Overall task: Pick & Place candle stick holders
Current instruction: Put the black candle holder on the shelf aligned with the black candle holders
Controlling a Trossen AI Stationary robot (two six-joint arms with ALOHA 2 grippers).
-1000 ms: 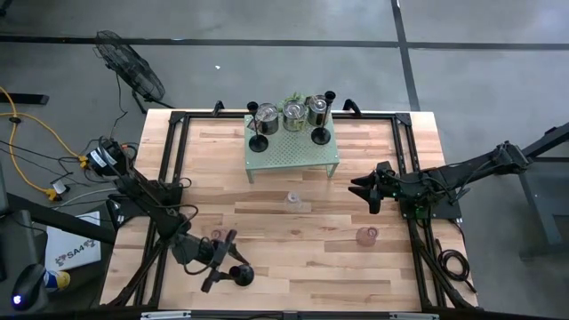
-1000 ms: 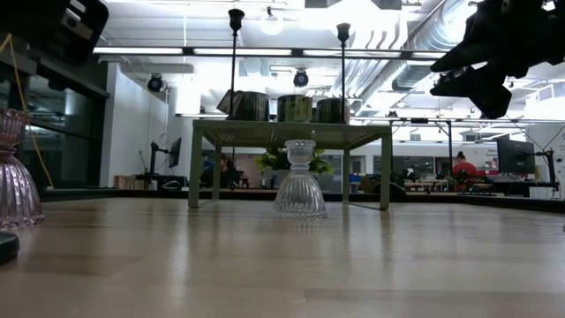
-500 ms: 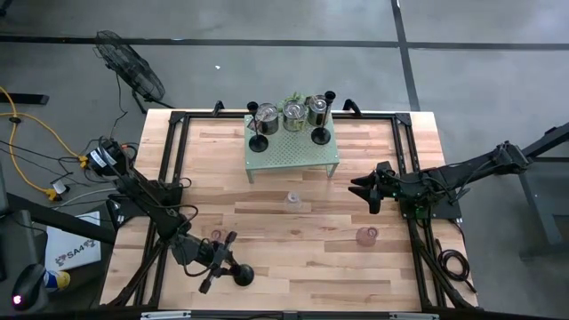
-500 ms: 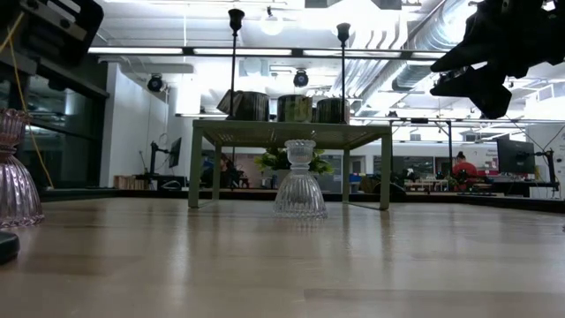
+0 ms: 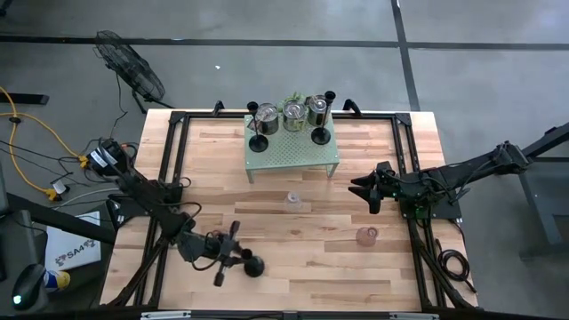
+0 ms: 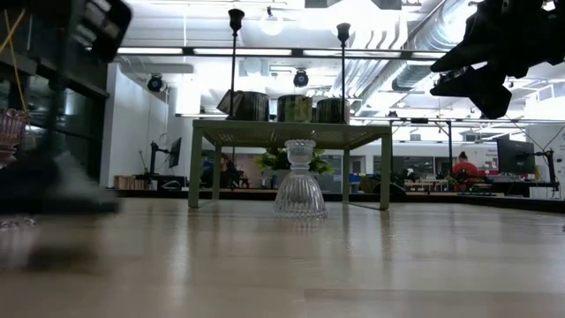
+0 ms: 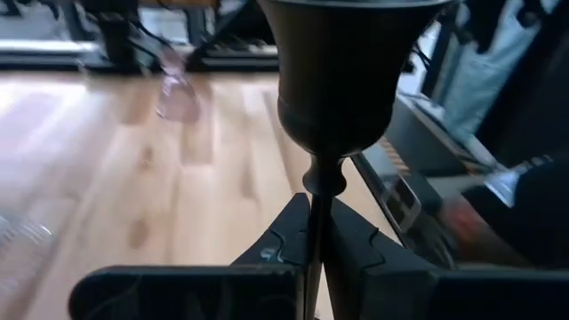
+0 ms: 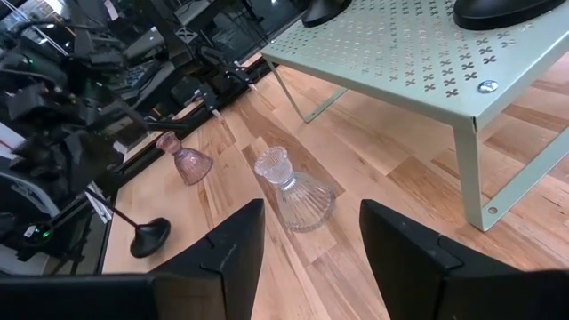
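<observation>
Left gripper point(image 5: 229, 252), near the front left of the wooden table point(image 5: 293, 267), with its fingers point(image 7: 289, 233) pressed together on the thin stem of a black candle holder point(image 5: 252, 265). The holder is matte black, with a slim rod-like stem, a flat round base, which shows beside the gripper in the high view, and a goblet-shaped cup that fills the left wrist view. In the right wrist view its stem is tilted well off upright, the round base low by the table. Just beside the left gripper stands a small pink glass holder point(image 8: 184, 162), ribbed, with a flared skirt and narrow neck. A second pink holder point(image 5: 366, 236) stands toward the front right. A clear glass holder point(image 6: 299, 180) of the same bell shape stands near the table's middle, in front of the pale green perforated rack point(image 5: 293, 151). On the rack stand two more tall black holders point(image 5: 321, 135), one at each end, with three shiny silver cups point(image 5: 293, 116) between them and a leafy plant point(image 5: 292, 100) lower down behind the rack. Right gripper point(image 5: 366, 190) hangs above the table's right side, fingers point(image 8: 233, 244) spread apart, holding nothing.
</observation>
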